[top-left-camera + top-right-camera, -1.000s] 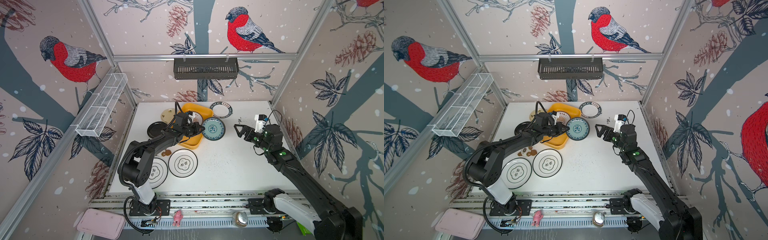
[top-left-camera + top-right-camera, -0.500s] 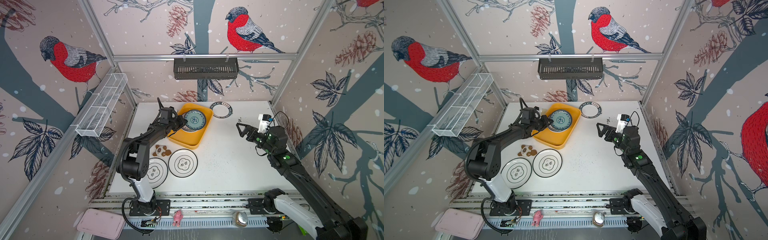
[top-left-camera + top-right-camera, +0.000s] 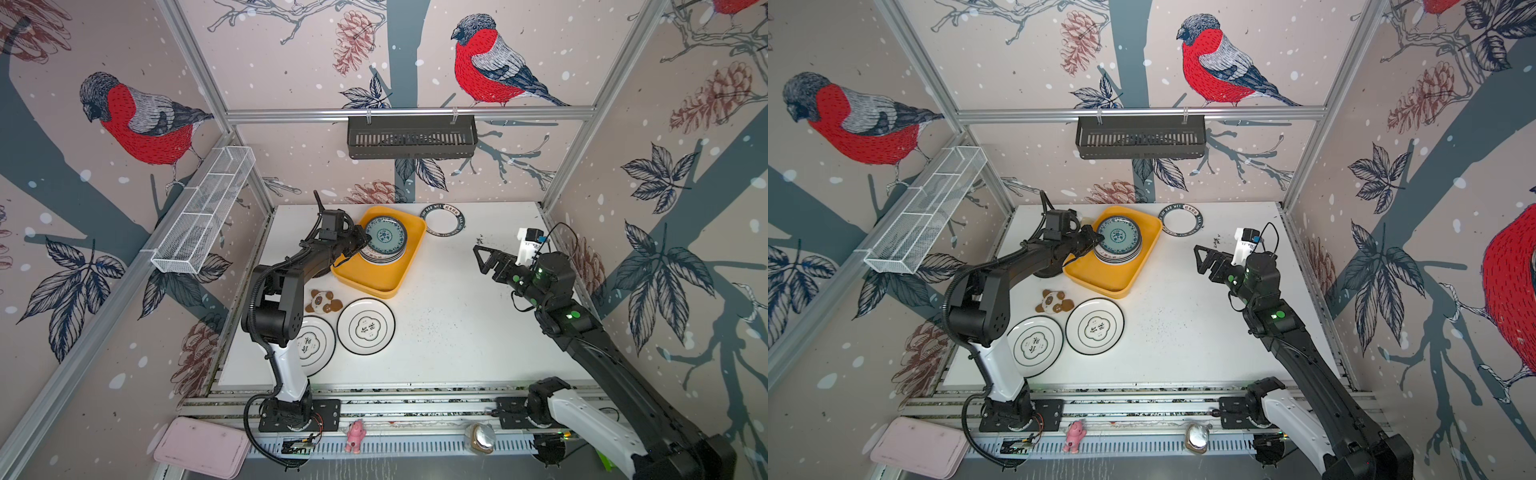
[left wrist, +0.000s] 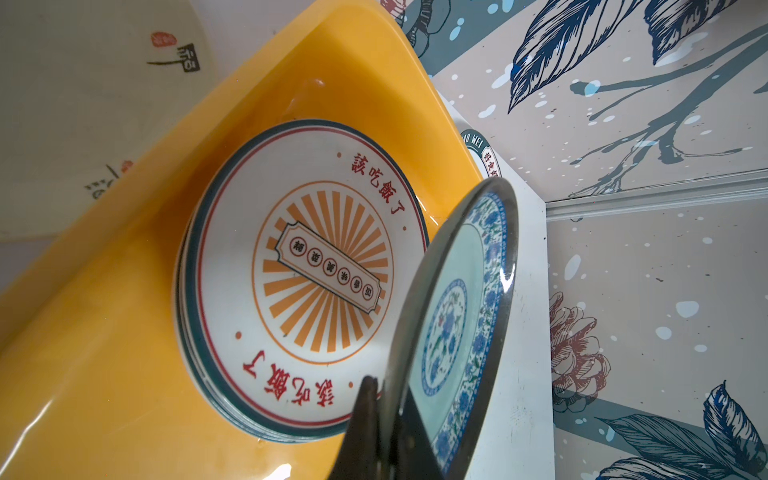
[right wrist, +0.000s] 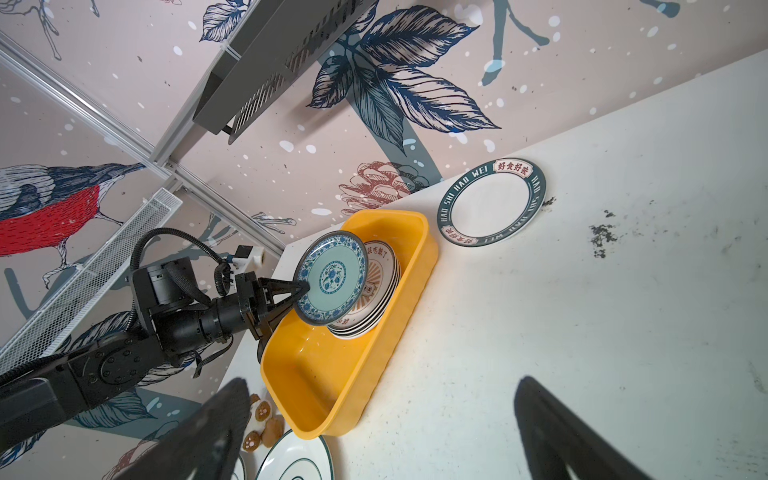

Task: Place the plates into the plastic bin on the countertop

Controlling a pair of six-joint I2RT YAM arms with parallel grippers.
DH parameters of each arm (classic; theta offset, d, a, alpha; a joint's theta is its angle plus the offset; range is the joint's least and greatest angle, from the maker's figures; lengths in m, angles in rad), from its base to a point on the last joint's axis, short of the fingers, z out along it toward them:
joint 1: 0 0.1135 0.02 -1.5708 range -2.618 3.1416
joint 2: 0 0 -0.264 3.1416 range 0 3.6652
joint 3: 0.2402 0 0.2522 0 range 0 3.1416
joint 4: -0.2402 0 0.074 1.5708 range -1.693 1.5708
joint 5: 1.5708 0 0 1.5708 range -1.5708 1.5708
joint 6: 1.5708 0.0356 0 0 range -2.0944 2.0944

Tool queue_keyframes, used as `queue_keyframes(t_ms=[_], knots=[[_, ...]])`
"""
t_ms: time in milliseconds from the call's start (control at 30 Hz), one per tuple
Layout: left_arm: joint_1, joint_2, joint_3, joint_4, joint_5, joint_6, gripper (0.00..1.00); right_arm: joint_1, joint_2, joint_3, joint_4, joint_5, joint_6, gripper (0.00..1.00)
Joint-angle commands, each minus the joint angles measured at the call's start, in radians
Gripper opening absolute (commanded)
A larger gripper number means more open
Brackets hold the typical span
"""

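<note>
Left tool (image 5: 304, 290) is clamped tight on the rim of the teal plate (image 5: 332, 277) and holds it tilted over the stack in the yellow bin (image 3: 374, 278). The top of that stack is the sunburst plate (image 4: 324, 266); can't tell whether the teal one touches it. Right tool (image 3: 480, 258) has its jaws spread wide with nothing in them, and hangs over the right side of the desk (image 3: 457, 332), well apart from the bin. The desk is white, flat and peppered with dark specks, with a heavier smudge patch (image 5: 602, 237) near the far right. The bin sits slightly left of centre, angled. The lettered-band plate (image 3: 442, 219) lies flat just beside its far corner. Two black-rimmed white plates (image 3: 365, 326) (image 3: 313, 345) lie side by side front left, with the panda toy (image 3: 323, 301) between them and the bin. A cream plate (image 4: 83, 104) lies outside the bin by the left arm. The cell has aluminium framing and bullfinch-and-pinecone wallpaper. Black slotted basket (image 3: 411, 137) hangs on the back rail, white wire basket (image 3: 203, 212) on the left wall. Pink tray (image 3: 199, 446) sits below the front rail.
</note>
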Motion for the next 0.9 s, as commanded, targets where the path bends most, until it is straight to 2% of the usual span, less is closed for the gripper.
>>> queue_keyframes(t_ms=[0,100,300,467,700,867], knots=[[-0.006,-0.042,-0.017,0.048,0.057,-0.018,0.02,0.0,0.003,0.009,0.037,0.014,-0.014,1.0],[-0.042,-0.079,-0.018,0.005,0.076,0.023,0.02,0.001,0.005,0.008,0.038,0.02,-0.007,1.0],[-0.191,-0.117,-0.05,-0.073,0.119,0.106,0.02,0.001,-0.001,0.008,0.019,0.039,-0.002,1.0],[-0.315,-0.138,-0.121,-0.078,0.09,0.13,0.02,0.0,-0.025,0.002,-0.006,0.062,0.012,1.0],[-0.462,-0.057,-0.131,-0.054,0.048,0.152,0.02,0.001,-0.06,-0.018,-0.025,0.073,0.035,1.0],[-0.505,0.02,-0.107,-0.041,0.009,0.145,0.03,0.001,-0.072,-0.025,-0.044,0.09,0.039,1.0]])
